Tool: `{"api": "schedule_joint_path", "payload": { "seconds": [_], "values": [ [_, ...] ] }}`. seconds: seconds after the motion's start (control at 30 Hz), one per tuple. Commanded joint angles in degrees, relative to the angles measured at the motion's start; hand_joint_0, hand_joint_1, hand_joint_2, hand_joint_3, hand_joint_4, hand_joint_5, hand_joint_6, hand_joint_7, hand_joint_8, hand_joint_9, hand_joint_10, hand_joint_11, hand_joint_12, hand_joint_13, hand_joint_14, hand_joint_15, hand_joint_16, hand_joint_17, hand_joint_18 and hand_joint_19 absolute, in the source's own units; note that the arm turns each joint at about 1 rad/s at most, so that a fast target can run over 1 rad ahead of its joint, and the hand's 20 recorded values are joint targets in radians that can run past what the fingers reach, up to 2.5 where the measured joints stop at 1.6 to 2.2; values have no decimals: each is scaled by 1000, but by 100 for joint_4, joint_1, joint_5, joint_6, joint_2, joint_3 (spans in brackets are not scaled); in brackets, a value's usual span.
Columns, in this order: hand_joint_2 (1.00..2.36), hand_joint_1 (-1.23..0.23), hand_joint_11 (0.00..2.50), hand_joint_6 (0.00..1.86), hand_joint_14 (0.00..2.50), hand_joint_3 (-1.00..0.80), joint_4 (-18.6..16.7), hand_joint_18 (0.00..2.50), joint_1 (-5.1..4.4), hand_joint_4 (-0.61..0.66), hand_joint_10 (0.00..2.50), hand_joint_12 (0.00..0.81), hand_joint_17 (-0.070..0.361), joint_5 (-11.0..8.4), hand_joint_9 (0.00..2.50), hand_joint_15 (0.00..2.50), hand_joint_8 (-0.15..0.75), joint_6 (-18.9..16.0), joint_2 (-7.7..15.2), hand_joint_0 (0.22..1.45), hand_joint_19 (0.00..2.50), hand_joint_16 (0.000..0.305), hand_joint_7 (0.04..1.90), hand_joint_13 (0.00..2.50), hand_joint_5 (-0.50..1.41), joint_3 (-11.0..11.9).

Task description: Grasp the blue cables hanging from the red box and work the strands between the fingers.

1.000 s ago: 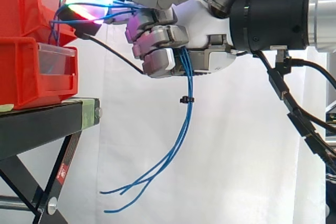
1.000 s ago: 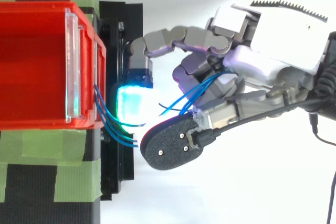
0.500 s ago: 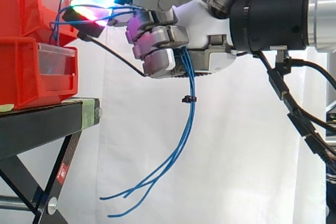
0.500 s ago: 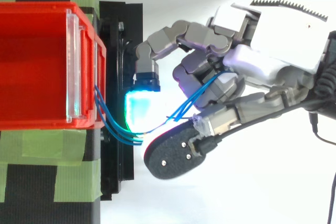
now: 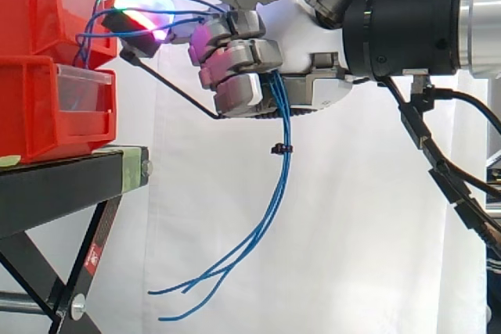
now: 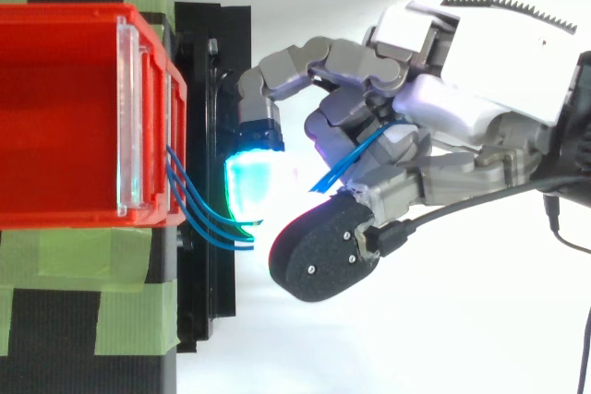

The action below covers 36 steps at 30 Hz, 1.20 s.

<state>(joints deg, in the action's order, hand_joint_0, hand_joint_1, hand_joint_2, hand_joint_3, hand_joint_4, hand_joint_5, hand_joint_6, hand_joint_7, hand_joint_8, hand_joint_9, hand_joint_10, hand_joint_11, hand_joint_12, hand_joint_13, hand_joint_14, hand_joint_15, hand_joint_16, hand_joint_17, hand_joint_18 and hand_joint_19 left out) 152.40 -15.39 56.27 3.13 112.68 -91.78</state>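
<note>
White curtain (image 5: 352, 256) behind; red bins (image 5: 47, 107) sit at the black stand's (image 5: 63, 185) edge. The hand (image 5: 305, 37) has its fingers curled tight on the blue cables (image 5: 285, 127). From the side, ends dangle; from above, green tape (image 6: 129, 316).

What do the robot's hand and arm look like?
The hand has a white shell and chunky grey fingers. Its fingertips are thick pads glowing cyan, green and pink. Behind it come a round black wrist and a shiny silver arm.
</note>
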Motion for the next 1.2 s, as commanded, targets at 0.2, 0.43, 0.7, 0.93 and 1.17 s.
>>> {"api": "schedule_joint_path", "payload": {
  "seconds": [0.2,0.43,0.7,0.93,1.17],
  "values": [
    [1003,-699,2500,980,2500,-928,-9,1656,1,233,2500,476,124,6,928,1643,417,3,-1,863,1018,55,1207,1272,-3,2],
    [1014,-694,2500,1273,2500,-641,0,1656,1,207,2500,476,124,-2,928,1643,417,3,-1,908,1018,55,1151,1272,-63,2],
    [1019,-667,2500,1393,2500,-165,-18,1656,1,100,2500,476,124,-2,928,1643,417,3,-1,878,1018,55,1187,1272,-40,2],
    [1014,-683,2500,1383,2500,-33,-35,1656,-25,25,2500,476,124,-29,928,1643,417,30,-1,881,1018,55,1185,1272,34,2],
    [1011,-717,2500,1327,2500,135,-422,1656,-52,-110,2500,476,124,-29,928,1643,417,-6,316,885,1018,55,1213,1272,123,2]
  ]
}}
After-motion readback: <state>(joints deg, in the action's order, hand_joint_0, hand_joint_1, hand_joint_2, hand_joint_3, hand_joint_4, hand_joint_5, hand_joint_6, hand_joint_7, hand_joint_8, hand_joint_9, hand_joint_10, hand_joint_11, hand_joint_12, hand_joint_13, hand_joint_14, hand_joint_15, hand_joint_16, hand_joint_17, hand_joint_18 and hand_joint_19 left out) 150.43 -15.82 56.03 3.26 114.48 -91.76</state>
